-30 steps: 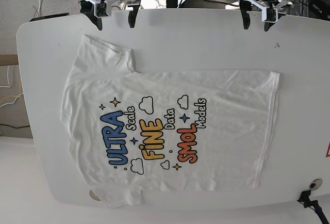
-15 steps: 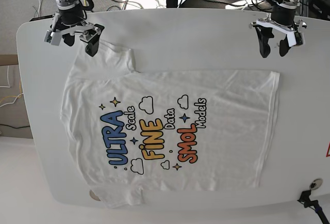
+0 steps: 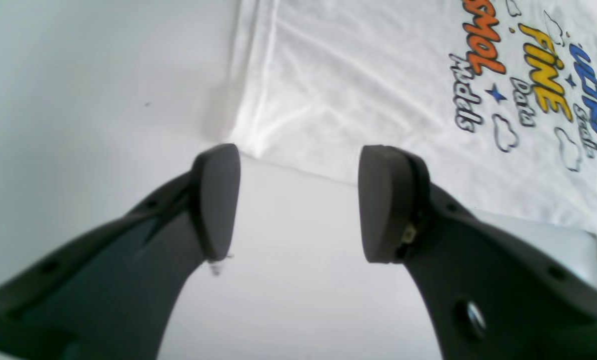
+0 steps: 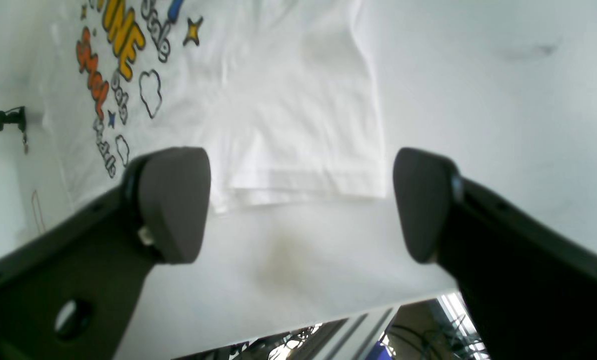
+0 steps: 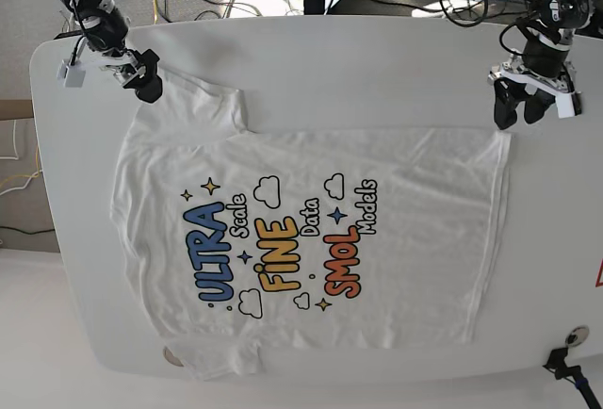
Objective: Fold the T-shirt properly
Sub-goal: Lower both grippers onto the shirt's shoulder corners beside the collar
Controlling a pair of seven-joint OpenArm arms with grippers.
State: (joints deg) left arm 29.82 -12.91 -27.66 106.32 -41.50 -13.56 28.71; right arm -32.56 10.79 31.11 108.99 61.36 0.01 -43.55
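The white T-shirt (image 5: 311, 239) lies flat and print-up on the white table (image 5: 377, 60), neck end to the left and hem to the right. My left gripper (image 5: 518, 115) is open and empty, just above the hem's far corner. In the left wrist view (image 3: 298, 200) its fingers straddle bare table, with the T-shirt (image 3: 353, 90) corner just beyond them. My right gripper (image 5: 141, 84) is open and empty at the far sleeve. In the right wrist view (image 4: 298, 200) the sleeve edge of the T-shirt (image 4: 288, 100) lies between the fingers.
The table's back edge lies just behind both grippers, with cables and stands beyond it. A black clamp with a cable (image 5: 565, 367) sits at the near right corner. A small round disc (image 5: 172, 357) lies by the near sleeve.
Both arms have swung outward from the table's back edge. My right gripper went left to the far sleeve; my left gripper went right and forward to the hem corner. The T-shirt has not moved.
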